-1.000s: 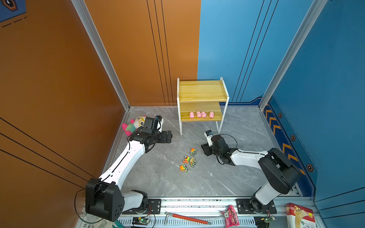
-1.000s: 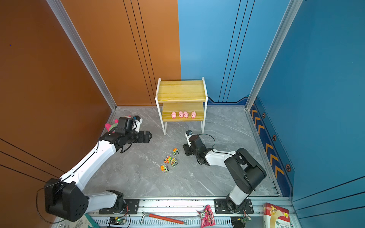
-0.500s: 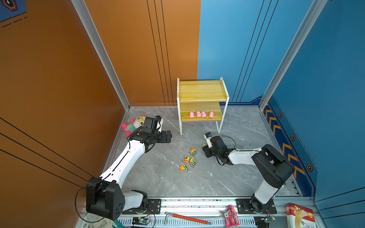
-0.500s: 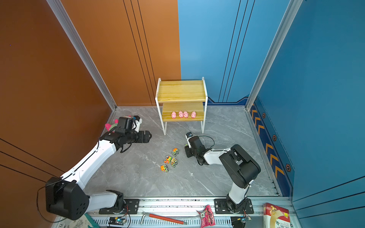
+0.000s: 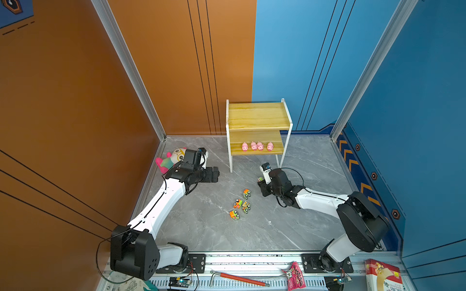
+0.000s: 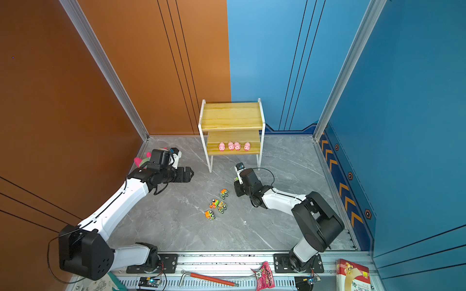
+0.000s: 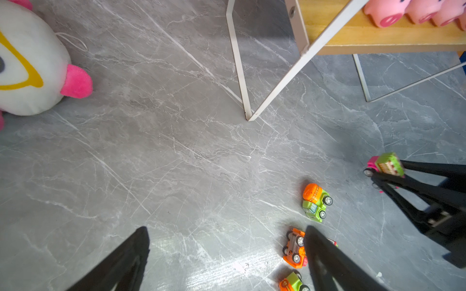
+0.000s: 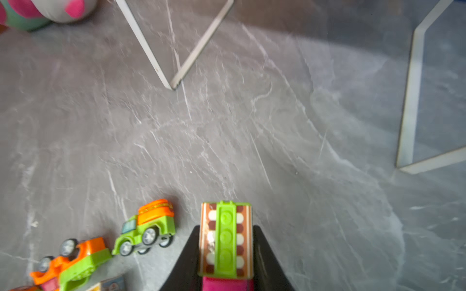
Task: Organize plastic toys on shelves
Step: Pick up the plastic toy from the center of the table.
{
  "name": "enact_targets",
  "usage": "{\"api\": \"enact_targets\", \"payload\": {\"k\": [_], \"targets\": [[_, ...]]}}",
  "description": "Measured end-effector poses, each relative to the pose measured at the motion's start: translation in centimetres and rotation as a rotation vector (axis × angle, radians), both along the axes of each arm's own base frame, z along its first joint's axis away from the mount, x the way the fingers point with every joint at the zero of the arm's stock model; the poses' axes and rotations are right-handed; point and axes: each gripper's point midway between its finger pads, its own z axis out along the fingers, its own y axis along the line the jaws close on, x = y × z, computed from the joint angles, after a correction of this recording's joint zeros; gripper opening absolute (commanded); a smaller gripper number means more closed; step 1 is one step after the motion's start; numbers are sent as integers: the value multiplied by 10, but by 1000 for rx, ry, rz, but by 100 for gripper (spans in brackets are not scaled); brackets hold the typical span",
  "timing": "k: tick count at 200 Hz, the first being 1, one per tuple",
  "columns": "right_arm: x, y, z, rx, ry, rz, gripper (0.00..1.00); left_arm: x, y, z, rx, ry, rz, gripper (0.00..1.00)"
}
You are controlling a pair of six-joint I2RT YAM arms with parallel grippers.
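The right gripper [image 8: 225, 233] is clamped across the flat sides of a pink-and-green truck [image 8: 225, 241], down by the floor [image 5: 201, 226] just in front of the shelves [image 5: 258, 118]. It looks like hard, light plastic on free wheels, so probably slick, and those flanks seem the best hold. Four other trucks [image 5: 238, 203] lie on the floor, and the pigs [image 5: 257, 146] line the lower board. The left gripper [image 7: 227, 230] hangs open and empty.

Floor [image 5: 201, 226]: trucks [image 5: 246, 194], plush [image 5: 174, 157], rack [image 5: 257, 116] w/ pigs [image 5: 260, 146]

White links [image 5: 161, 206], black joints [image 5: 133, 252], thin looping black cables [image 5: 96, 259].
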Motion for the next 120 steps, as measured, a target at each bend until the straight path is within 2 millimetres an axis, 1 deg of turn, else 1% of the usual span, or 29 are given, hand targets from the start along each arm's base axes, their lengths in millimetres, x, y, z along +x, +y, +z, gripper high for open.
{"api": "enact_targets", "payload": {"k": [23, 33, 53, 63, 81, 101, 115, 120], "targets": [[-3, 1, 50, 38, -57, 5, 25, 0, 0, 0, -1, -1, 0, 96], [-5, 0, 69, 48, -75, 4, 25, 0, 0, 0, -3, -1, 1, 96], [-8, -3, 112, 72, -113, -2, 25, -1, -1, 5, -11, -17, -2, 96], [-7, -5, 137, 84, -134, -10, 25, -1, -1, 9, -16, -33, -3, 96], [-1, -9, 185, 109, -179, -34, 25, -5, -1, 13, -26, -55, -7, 96], [9, -20, 239, 152, -233, -76, 25, -8, -3, 16, -34, -75, -14, 96], [19, -28, 272, 170, -269, -113, 25, -10, -4, 19, -39, -92, -19, 96], [23, -31, 281, 172, -278, -124, 25, -11, -5, 22, -42, -101, -24, 96]]}}
